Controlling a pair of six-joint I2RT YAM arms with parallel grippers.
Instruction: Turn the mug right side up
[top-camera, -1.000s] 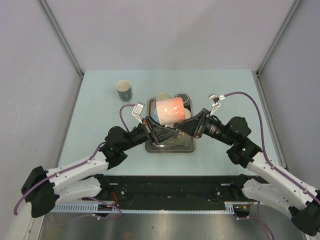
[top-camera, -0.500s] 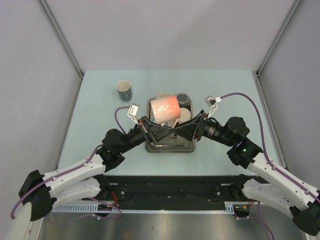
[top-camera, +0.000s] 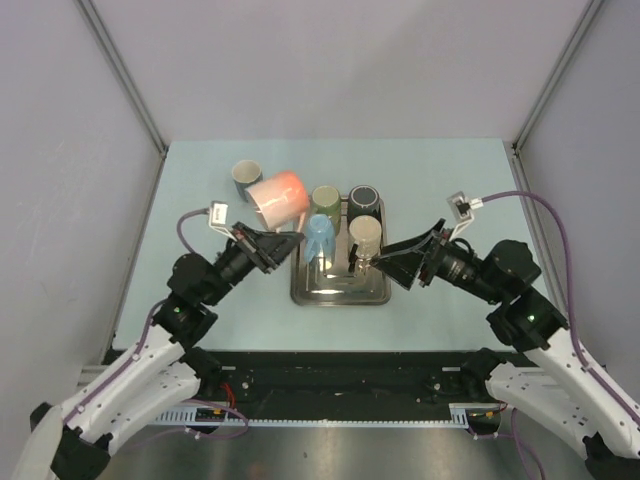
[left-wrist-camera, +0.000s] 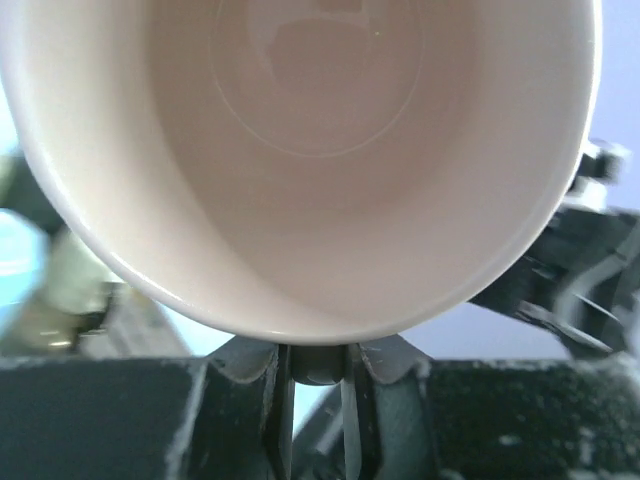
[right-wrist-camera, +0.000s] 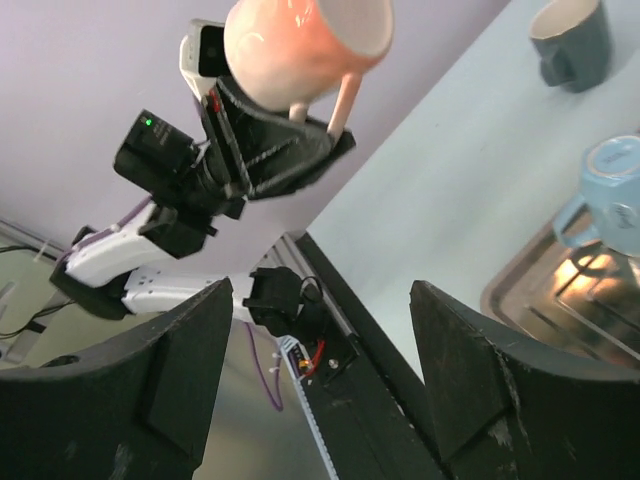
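Note:
The orange mug (top-camera: 278, 198) hangs in the air left of the tray, tilted on its side. My left gripper (top-camera: 288, 240) is shut on its handle. In the left wrist view the mug's pale inside (left-wrist-camera: 300, 150) fills the frame, and the handle (left-wrist-camera: 318, 362) sits pinched between the fingers. The right wrist view shows the same mug (right-wrist-camera: 300, 45) from afar, held up by the left gripper (right-wrist-camera: 335, 125). My right gripper (top-camera: 375, 262) stands open over the tray's right side, apart from the mug, and its wide fingers (right-wrist-camera: 180, 370) hold nothing.
A metal tray (top-camera: 340, 296) at the table's middle holds a blue mug (top-camera: 318, 235), a green mug (top-camera: 325, 198), a dark mug (top-camera: 364, 200) and a beige cup (top-camera: 364, 235). Another dark mug (top-camera: 247, 180) stands upright on the table behind the held mug.
Both grippers were at the mug over the tray. The right gripper has let go, opened and drawn back right. The left arm has carried the mug off to the left.

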